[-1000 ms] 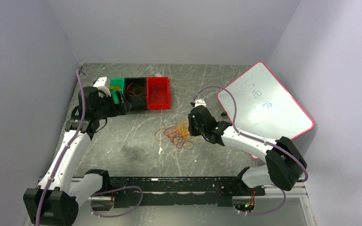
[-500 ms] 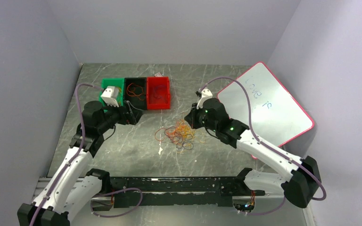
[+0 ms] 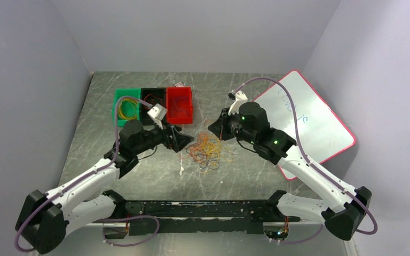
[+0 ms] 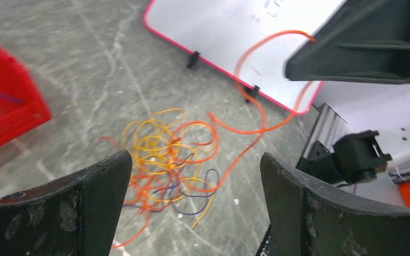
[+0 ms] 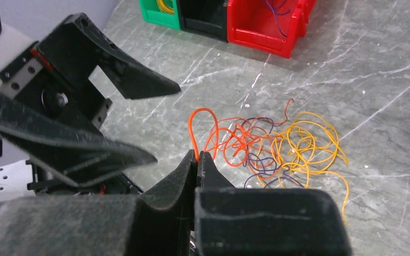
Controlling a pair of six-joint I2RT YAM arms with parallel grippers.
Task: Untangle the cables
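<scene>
The cables lie in a tangle of yellow, orange, red and dark loops on the grey table; the tangle also shows in the left wrist view and the right wrist view. My right gripper is shut on one orange cable, which rises from the tangle's back edge and shows in the left wrist view. My left gripper is open and empty, just left of the tangle, facing the right gripper.
A green bin with yellow loops, a black bin with orange loops and a red bin stand in a row at the back left. A pink-rimmed whiteboard lies at the right. Grey walls surround the table.
My left arm has swung from the green bin rightward to the tangle, open. My right gripper has lifted from the tangle's right side to its back edge, holding the orange cable.
</scene>
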